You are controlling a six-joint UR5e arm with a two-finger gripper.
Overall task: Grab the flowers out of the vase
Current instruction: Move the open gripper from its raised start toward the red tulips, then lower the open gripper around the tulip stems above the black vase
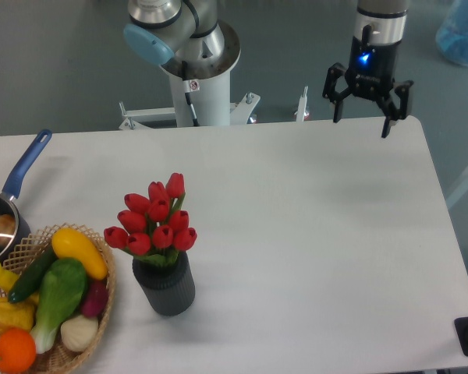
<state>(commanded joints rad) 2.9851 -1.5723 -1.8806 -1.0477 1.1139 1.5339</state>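
None of the pickup was done: flowers stood in the vase.

Red tulips sat upright in the ribbed grey vase near the table's front left, just beside a basket of vegetables. The gripper hung over the far right edge, well apart, jaws spread and empty. Approach, grasp and lift all remained.

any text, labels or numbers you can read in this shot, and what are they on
None can be read.
Small white sticker with a red mark on the arm's base column: too small and blurred to read.
Flowers, vase, basket, pan and hand: no text visible.
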